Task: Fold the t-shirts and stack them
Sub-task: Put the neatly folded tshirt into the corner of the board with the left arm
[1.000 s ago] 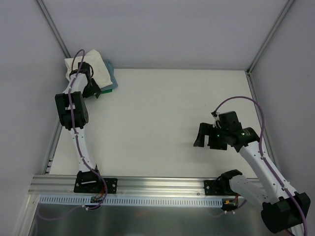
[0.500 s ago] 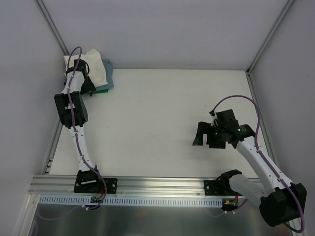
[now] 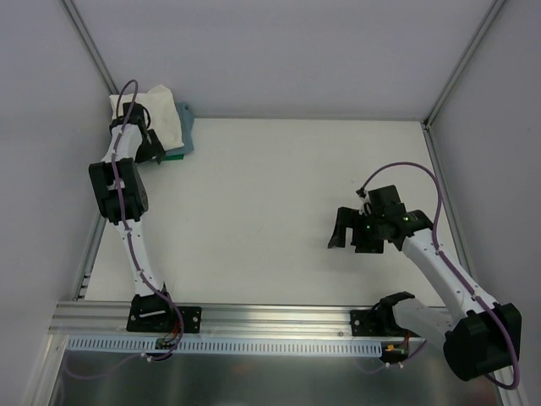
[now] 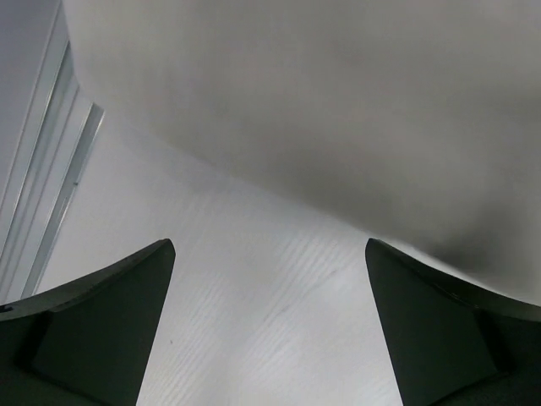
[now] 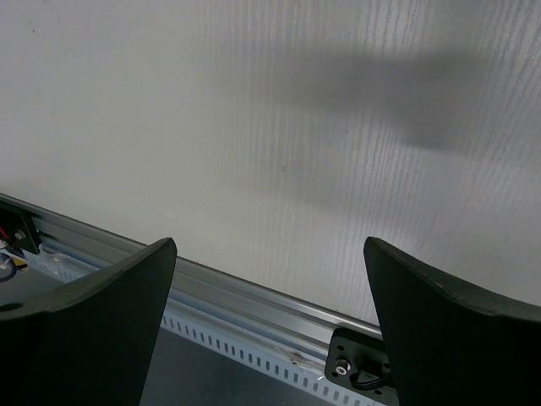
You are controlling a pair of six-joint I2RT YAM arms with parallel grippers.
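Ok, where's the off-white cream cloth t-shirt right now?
In the top view the cream t-shirt lies in the far-left corner of the white table, on top of the dusty teal-blue t-shirt, with the open left gripper close beside it.

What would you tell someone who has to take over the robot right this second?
Left gripper: open, holding nothing, right up against the shirt pile.
Right gripper: open, holding nothing, over the table on the right side.
Shirts: the cream t-shirt lies on the teal t-shirt in the far-left corner.
Done: both are in one pile, and the cream one looks folded, roughly square.
Left: probably just draw the left arm back.
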